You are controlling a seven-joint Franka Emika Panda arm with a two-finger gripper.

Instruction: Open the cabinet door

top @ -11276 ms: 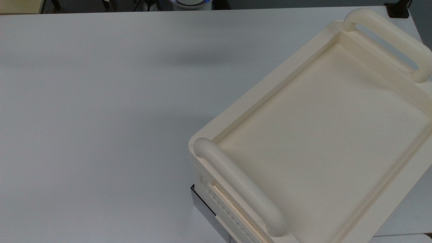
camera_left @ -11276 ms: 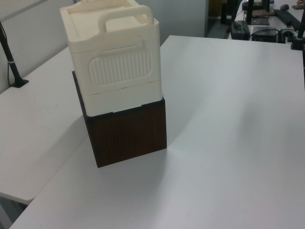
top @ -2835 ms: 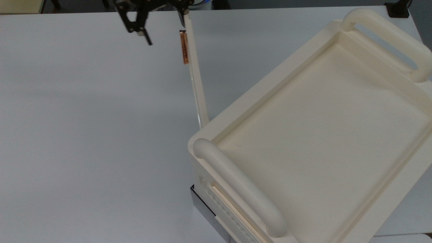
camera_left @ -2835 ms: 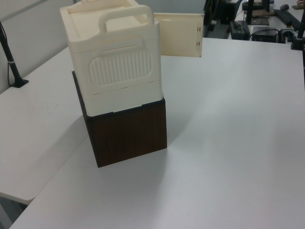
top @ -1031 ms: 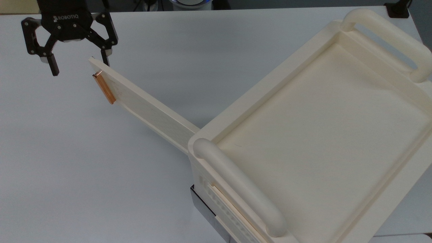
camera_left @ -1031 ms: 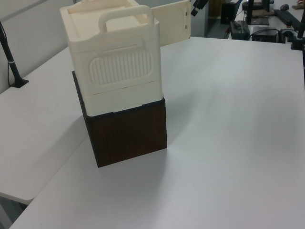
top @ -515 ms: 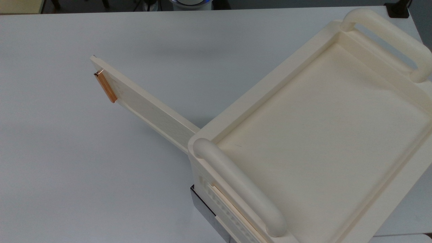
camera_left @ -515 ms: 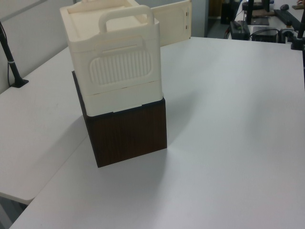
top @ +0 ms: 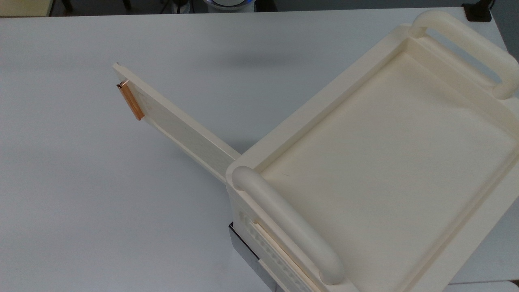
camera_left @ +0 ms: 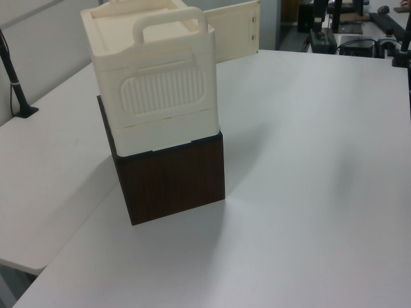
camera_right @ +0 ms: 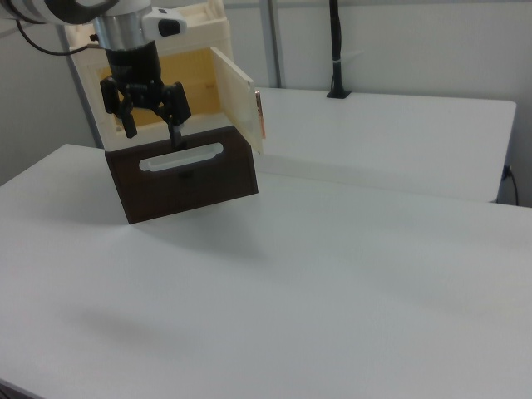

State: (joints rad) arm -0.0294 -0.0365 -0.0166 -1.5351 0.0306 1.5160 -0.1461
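Note:
The cream cabinet (top: 385,162) fills the top view's right half, with thick tube handles at both ends. Its cabinet door (top: 178,125) stands swung wide open, reaching toward the top view's upper left, and carries a copper bar handle (top: 130,101) near its free edge. In the left view the cabinet door (camera_left: 234,32) sticks out behind the cabinet (camera_left: 154,83). In the right view the cabinet door (camera_right: 235,104) stands out from the cabinet (camera_right: 212,33), whose yellowish inside is exposed. My gripper (camera_right: 152,133) hangs in front of that opening, open, apart from the door and holding nothing.
The cabinet sits on a dark brown box (camera_left: 173,179) with a white slot handle (camera_right: 181,158). A dark shiny plate (top: 247,251) shows under the cabinet's near end. White table (top: 101,182) spreads all around. Black poles (camera_right: 335,50) (camera_left: 16,83) stand on a neighbouring table.
Earlier my open gripper was at the door's free edge in the top view; it has since left that view. The door's free end has drifted slightly.

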